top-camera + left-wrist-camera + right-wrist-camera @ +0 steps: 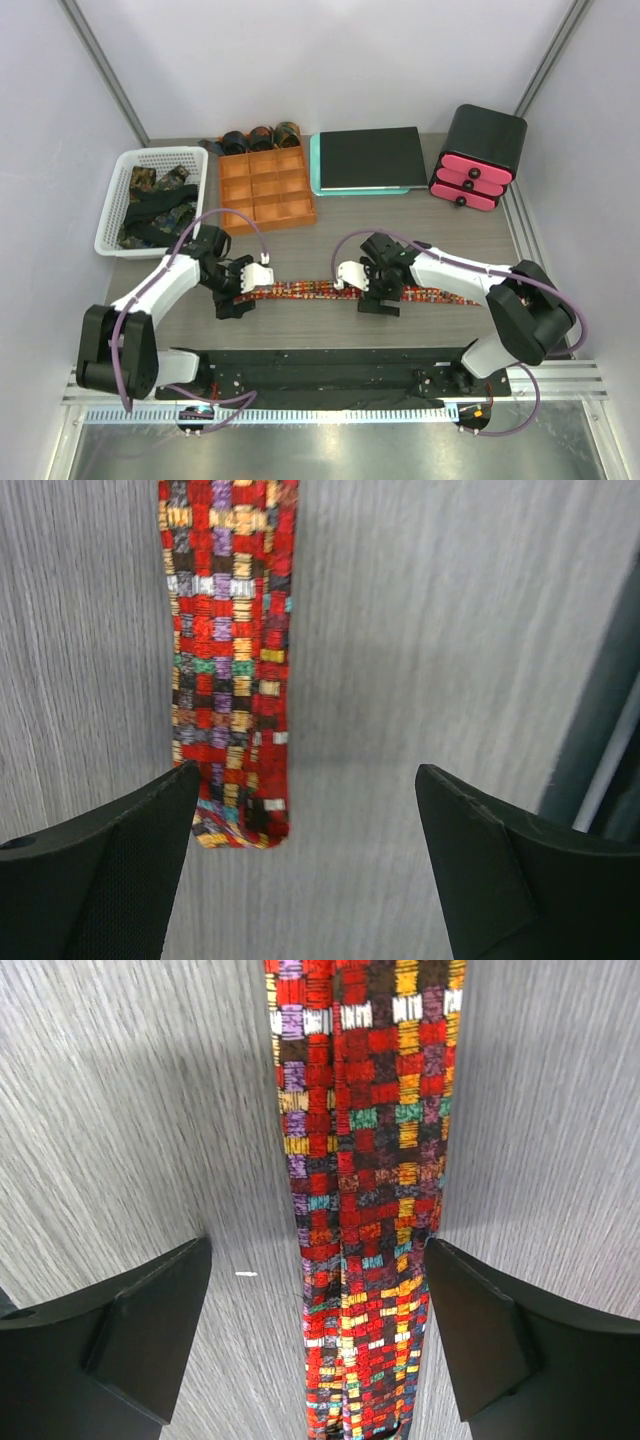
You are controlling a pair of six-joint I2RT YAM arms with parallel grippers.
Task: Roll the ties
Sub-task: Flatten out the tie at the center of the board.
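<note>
White lattice plastic basket (pixel 113 210) holds dark patterned ties (pixel 155 205). Left gripper (pixel 305 785) is spread open over the narrow end of the red-orange check tie (pixel 312 290), a woven strip lying flat on the grey wood-grain table (pixel 330 240). Right gripper (pixel 318 1260) is open too, black fingers (pixel 150 1330) straddling the tie.

The red check tie (pixel 310 290) lies flat across the bench (pixel 320 325), with bare wood open on its near and far sides. Along the far edge a white basket (pixel 113 200), an orange tray (pixel 270 224), a dark folder (pixel 365 158) and a black drawer unit (pixel 482 140) stand out of the way.
</note>
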